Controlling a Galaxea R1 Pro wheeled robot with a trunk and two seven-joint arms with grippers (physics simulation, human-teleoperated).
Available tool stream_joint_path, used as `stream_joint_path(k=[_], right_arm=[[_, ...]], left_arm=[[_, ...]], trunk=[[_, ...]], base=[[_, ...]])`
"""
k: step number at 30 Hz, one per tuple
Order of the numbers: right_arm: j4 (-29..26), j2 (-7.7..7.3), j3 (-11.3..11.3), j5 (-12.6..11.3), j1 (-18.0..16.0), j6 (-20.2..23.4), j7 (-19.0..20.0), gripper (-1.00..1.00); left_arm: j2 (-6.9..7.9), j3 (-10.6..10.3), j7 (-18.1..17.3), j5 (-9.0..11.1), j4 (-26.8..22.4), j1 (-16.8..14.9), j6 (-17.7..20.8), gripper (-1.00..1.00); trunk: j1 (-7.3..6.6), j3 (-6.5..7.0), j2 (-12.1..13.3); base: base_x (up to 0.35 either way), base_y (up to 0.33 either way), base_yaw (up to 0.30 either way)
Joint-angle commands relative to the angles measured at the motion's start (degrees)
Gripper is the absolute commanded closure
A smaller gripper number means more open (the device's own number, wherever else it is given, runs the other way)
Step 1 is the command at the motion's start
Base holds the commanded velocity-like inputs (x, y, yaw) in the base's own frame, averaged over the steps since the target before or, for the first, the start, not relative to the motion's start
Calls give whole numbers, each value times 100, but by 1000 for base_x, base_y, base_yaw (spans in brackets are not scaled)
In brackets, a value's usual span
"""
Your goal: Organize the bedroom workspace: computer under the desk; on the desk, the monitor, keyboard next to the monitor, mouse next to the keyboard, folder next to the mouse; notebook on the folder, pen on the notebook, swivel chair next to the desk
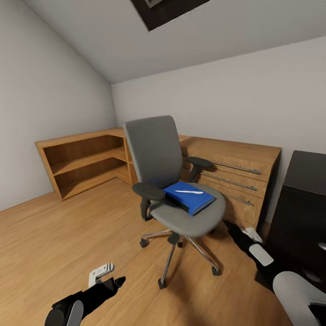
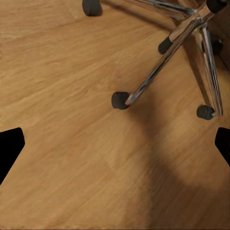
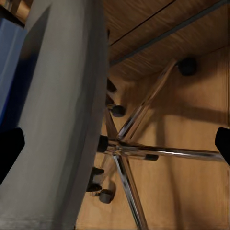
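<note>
Nearest us, our left end effector (image 1: 108,278) hangs low over the wooden floor (image 1: 52,237), its 2 fingers spread wide in the left wrist view with only bare boards and chair castors between them, so it holds nothing. Our right end effector (image 1: 248,235) reaches toward the front edge of the seat; in the right wrist view its dark fingertips (image 3: 10,148) stand far apart at either side of the picture, framing the seat's edge and the chrome 5-star base without gripping either.

At centre stands the swivel chair (image 1: 166,177), out on the open floor and, in our judgement, not yet placed beside the worktop (image 1: 312,197); a black chest of drawers with round silver knobs shows at the right edge. On the seat lies the folder (image 1: 194,198), bright blue, with the pen (image 1: 189,192) resting white across its top. We cannot make out a notebook under the pen.

Behind the chair run a light wooden drawer cabinet (image 1: 241,172) and open shelves (image 1: 86,163) against the wall.

As we read it, the folder and pen still await their move to the worktop, and the chair still needs positioning.
</note>
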Motion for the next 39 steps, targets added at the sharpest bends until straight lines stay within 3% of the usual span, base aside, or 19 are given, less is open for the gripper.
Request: stream_joint_path(k=[1,8,13,16,18,22,27,33,37,38,39], right_arm=[[-7,2,-37,-35,-3,39,25,-100],[-33,19,-27,70,-3,-32,29,-100],[-34,35,26,747,0,-237,99,-100],[-50,42,38,913,4,-307,166,-100],[-58,40,42,966,10,-327,216,-100],[-145,40,58,1069,84,-341,339,-100],[-111,47,65,1083,257,-339,399,-100],[-97,65,166,1181,680,-352,480,-100],[-101,134,314,1532,993,-618,586,-100],[-58,400,367,2349,1560,-1420,714,-100],[-48,424,369,2469,1699,-1563,723,-100]], left_arm=[[-5,17,-31,-13,-4,-4,33,-100],[-6,23,-27,-15,-2,-4,28,-100],[-11,16,-27,-15,4,-4,28,-100],[-11,18,-27,-15,4,-4,28,-100],[-9,37,-27,-15,5,-4,26,-100],[9,63,-20,-13,5,-4,-442,-100],[23,94,-11,0,74,-4,-522,-100],[40,200,-18,-14,904,-4,-559,-100],[43,195,10,-22,1343,-4,-833,-100],[218,191,157,-23,2058,-3,-1266,-100],[238,188,168,-22,2153,-4,-1297,-100]], trunk=[[-4,-6,-3],[-4,-6,-3],[-4,-6,-3],[-4,-6,-3],[-4,-6,-3],[-70,48,118],[-180,138,318],[-312,246,559],[-400,318,719],[-422,336,759],[-444,354,800]], base=[[-295,0,0],[-300,0,0],[-302,0,0],[-261,0,0],[-123,0,0],[-12,0,0],[-1,0,0],[0,0,0],[0,0,0],[0,0,0],[0,0,0]])
